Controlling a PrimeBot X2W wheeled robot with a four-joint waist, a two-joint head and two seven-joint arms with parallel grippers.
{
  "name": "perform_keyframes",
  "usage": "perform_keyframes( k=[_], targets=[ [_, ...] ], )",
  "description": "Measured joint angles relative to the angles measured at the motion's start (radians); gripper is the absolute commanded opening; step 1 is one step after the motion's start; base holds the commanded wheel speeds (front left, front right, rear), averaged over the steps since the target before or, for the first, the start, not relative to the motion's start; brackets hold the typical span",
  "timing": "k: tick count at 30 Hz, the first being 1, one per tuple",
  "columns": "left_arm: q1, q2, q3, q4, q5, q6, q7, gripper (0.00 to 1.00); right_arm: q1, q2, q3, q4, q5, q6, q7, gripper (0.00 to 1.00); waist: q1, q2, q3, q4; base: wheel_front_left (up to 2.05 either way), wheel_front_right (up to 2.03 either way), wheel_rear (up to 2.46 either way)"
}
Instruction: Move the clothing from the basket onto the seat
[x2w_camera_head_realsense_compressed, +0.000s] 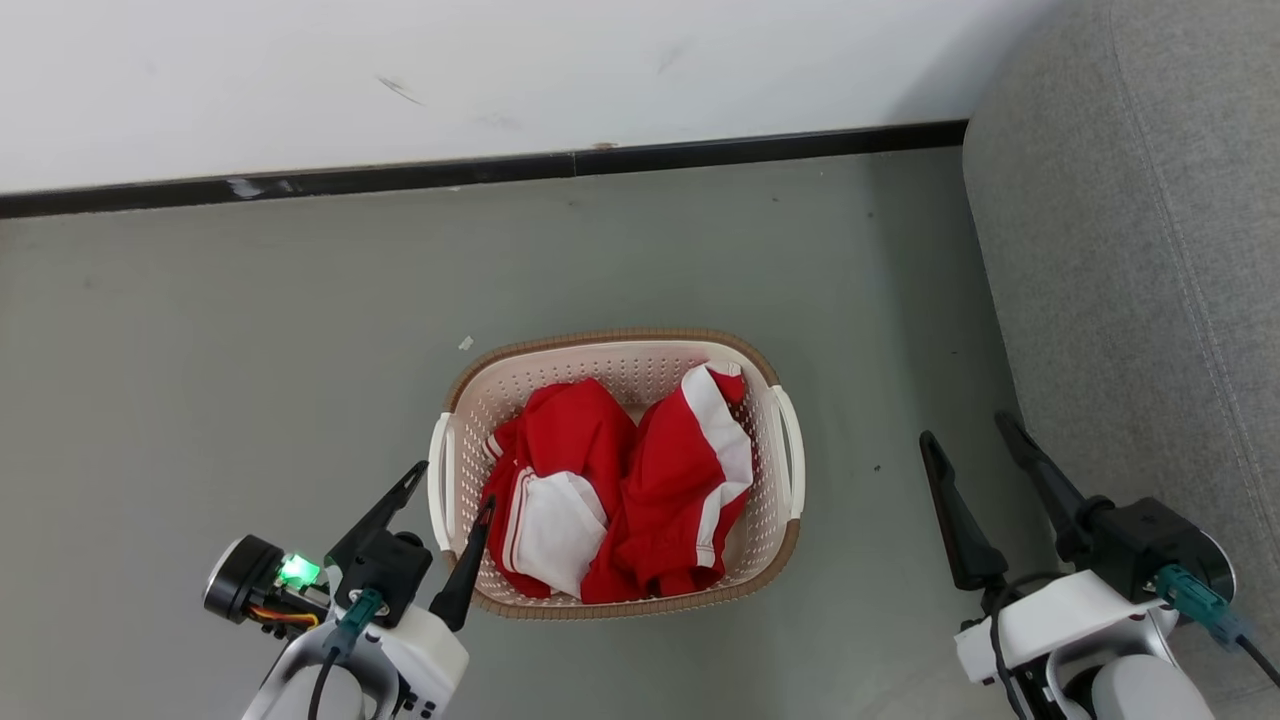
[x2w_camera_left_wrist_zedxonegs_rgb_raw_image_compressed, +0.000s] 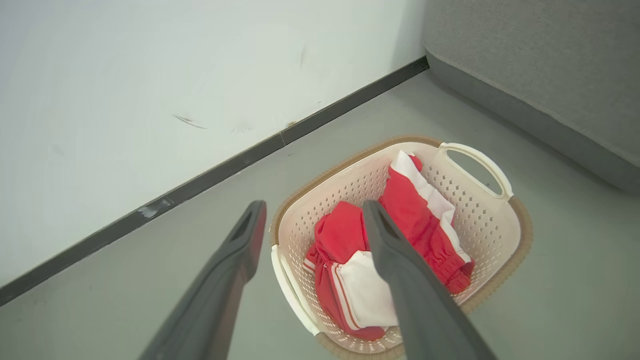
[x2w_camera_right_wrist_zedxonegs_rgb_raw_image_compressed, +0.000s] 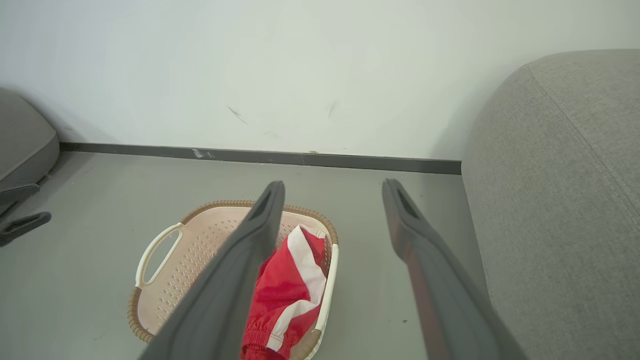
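Left tool (x2w_camera_head_realsense_compressed: 456, 483) at lower left of the head view, two dark fingers spread wide, nothing between them. Inner fingertip overlapping the left wall of the basket (x2w_camera_head_realsense_compressed: 620, 337) in that view; contact impossible to tell. In the left wrist view, one finger over bare floor (x2w_camera_left_wrist_zedxonegs_rgb_raw_image_compressed: 75, 310), the other crossing in front of the red fabric.

Right tool (x2w_camera_head_realsense_compressed: 965, 428) at lower right of the head view, likewise wide and empty, over the floor between basket and seat (x2w_camera_head_realsense_compressed: 1130, 250), apart from the basket, close to the seat's edge in the picture.

Clothing (x2w_camera_head_realsense_compressed: 620, 480) inside the basket, near the centre of the head view, a little below the middle. Crumpled bright red fabric, one white panel toward the lower left of the heap, a white band down the right-hand piece. Basket cream, perforated, brown-rimmed, a handle on each side, standing on the grey floor.

Seat along the right edge, grey upholstery with visible seams. White wall (x2w_camera_head_realsense_compressed: 500, 70) across the top, dark skirting strip (x2w_camera_head_realsense_compressed: 500, 168) beneath it.
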Motion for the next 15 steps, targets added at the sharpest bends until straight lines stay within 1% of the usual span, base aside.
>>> perform_keyframes(
  k=[11,15],
  targets=[
    [-0.095,-0.003,-0.027,0.069,0.025,-0.020,0.003,1.00,-0.012,0.000,-0.003,-0.046,-0.001,0.000,0.000,1.00,0.0001,0.0000,0.088,-0.024,0.00,0.00,0.00],
    [-0.139,-0.004,-0.032,0.085,0.032,-0.020,0.003,1.00,-0.039,0.000,-0.002,-0.063,-0.001,0.000,0.000,1.00,0.0001,0.0000,0.124,-0.034,0.00,0.00,0.00]
  ],
)
